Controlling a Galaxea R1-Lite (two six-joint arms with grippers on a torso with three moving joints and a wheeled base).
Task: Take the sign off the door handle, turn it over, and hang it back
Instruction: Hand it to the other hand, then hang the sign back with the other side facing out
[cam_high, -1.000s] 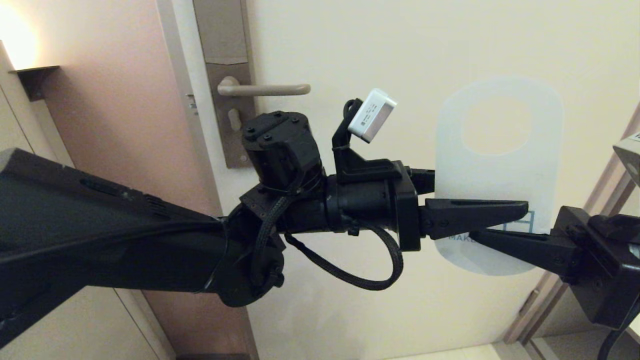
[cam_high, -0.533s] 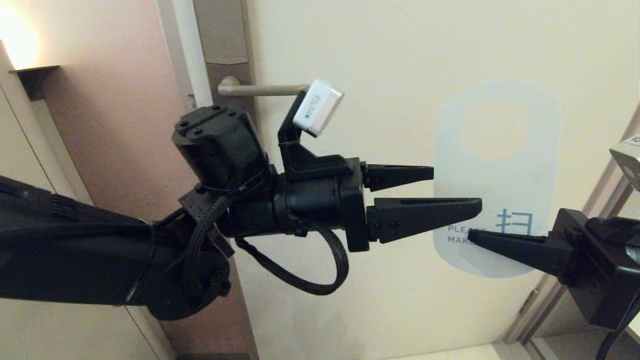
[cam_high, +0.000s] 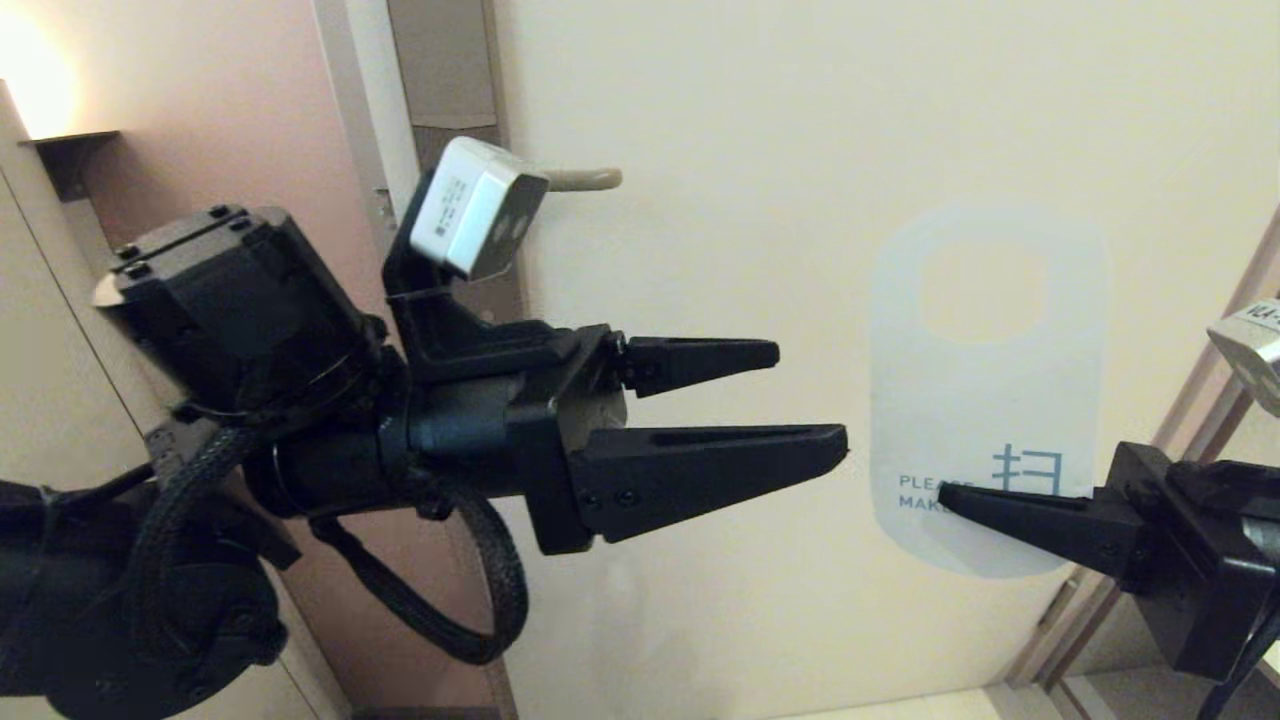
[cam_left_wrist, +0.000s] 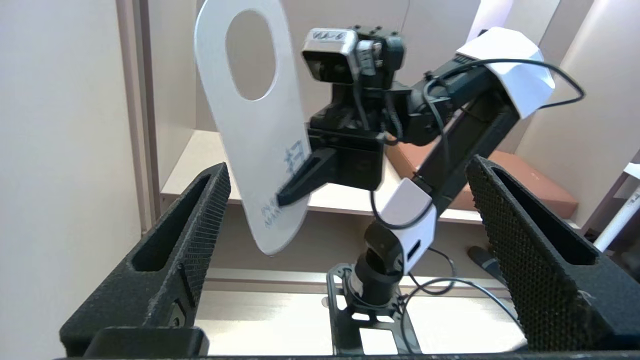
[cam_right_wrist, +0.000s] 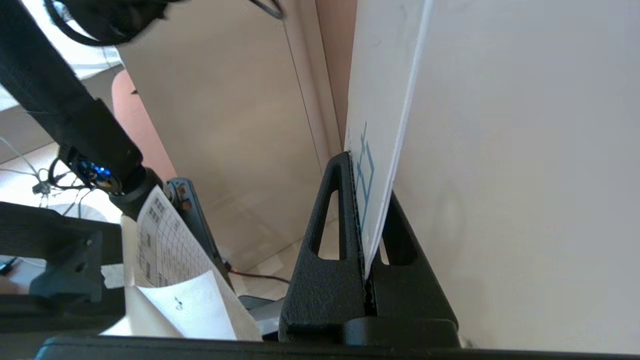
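White face of the sign (cam_high: 985, 400) is toward the head camera, "PLEASE MAKE…" legible at its lower end, so the card looks already off the door handle (cam_high: 585, 179) and likely turned over. Sign sits well to the right of the handle and lower, upright, oval hole uppermost, in front of the door (cam_high: 800, 120). Right gripper (cam_high: 960, 492) pinches the lower part of its right edge; the right wrist view shows both fingers (cam_right_wrist: 327, 235) pressed onto the card. Left gripper (cam_high: 810, 405), jaws spread wide and empty, hangs between handle and sign, clear of the card's left edge. Left to do, by my reading: carry the sign across to the handle, thread the hole over the lever's free end, let go.
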